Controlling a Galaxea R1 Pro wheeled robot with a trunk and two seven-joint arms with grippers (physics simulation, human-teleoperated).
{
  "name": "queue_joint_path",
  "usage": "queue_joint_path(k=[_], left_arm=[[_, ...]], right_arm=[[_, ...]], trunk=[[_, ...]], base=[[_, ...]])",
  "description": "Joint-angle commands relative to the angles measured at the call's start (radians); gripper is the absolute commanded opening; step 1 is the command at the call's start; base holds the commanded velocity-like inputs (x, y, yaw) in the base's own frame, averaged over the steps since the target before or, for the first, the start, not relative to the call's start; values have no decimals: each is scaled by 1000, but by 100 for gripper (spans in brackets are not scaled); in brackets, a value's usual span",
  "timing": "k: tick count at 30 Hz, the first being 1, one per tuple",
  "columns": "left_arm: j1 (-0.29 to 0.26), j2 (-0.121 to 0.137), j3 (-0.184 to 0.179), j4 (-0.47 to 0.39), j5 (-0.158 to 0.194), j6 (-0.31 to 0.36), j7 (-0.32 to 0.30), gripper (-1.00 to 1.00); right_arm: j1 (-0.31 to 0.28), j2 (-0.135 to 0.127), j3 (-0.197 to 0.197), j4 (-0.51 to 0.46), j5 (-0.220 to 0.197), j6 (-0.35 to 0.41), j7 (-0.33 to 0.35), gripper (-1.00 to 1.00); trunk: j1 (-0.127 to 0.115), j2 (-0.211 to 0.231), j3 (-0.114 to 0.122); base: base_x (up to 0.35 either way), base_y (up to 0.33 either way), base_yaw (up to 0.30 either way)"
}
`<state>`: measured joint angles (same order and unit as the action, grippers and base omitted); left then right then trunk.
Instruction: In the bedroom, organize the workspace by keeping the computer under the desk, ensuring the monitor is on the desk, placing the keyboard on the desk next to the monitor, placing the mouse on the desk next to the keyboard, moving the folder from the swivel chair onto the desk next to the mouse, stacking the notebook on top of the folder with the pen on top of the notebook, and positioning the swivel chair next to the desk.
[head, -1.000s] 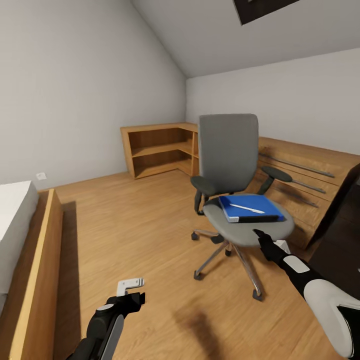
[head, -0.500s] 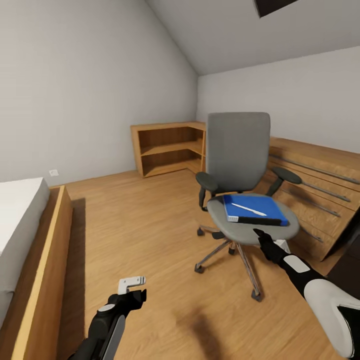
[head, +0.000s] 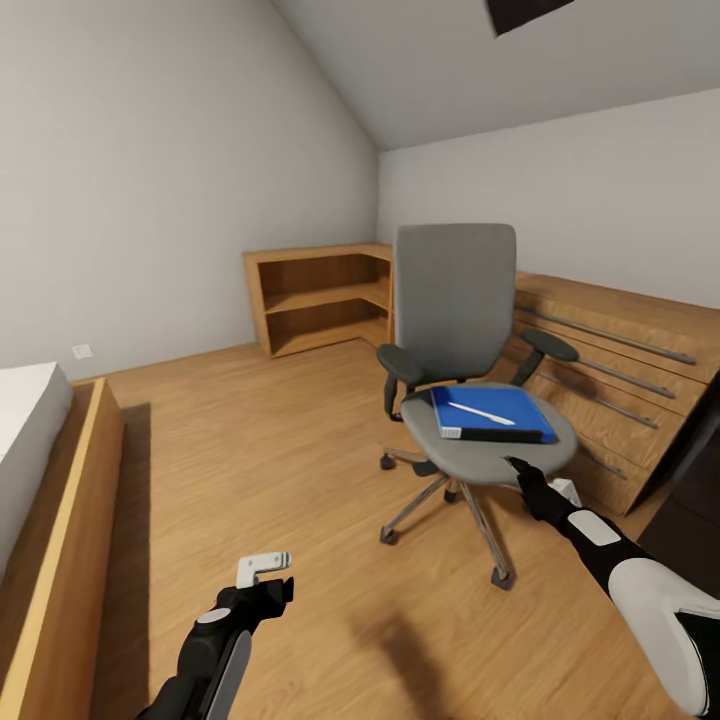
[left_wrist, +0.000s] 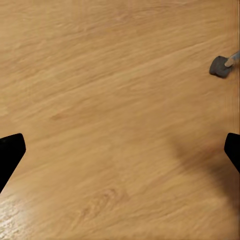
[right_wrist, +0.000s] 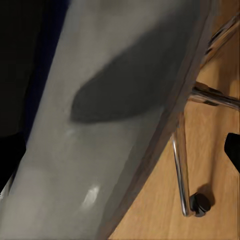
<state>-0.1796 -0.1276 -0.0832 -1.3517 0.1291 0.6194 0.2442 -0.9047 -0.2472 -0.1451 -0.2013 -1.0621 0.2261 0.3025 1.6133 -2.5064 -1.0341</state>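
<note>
the head view has swung back, sliding the swivel chair (head: 455, 360) leftward in frame. the blue folder (head: 492, 414) lies on its seat with the pen (head: 481, 412) on top. the right gripper (head: 524, 470) sits spread at the seat's front edge; the left gripper (head: 263, 568) hangs open above the wooden floor (head: 250, 440).

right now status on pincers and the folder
Left pincer open over bare floor. Right pincer at swivel chair seat edge, open. Folder on seat, pen atop.
</note>
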Motion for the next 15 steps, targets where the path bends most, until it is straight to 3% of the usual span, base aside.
queue_joint_path(k=[1,7,15], left_arm=[[0,0,-1,-1,11,3,9,100],[0,0,-1,-1,10,3,9,100],[0,0,-1,-1,10,3,10,100]], right_arm=[[-1,0,-8,0,-1,7,4,100],[-1,0,-8,0,-1,7,8,100],[-1,0,-8,0,-1,7,9,100]], trunk=[[0,0,-1],[0,0,-1],[0,0,-1]], base=[[0,0,-254],[0,0,-175],[47,0,-37]])
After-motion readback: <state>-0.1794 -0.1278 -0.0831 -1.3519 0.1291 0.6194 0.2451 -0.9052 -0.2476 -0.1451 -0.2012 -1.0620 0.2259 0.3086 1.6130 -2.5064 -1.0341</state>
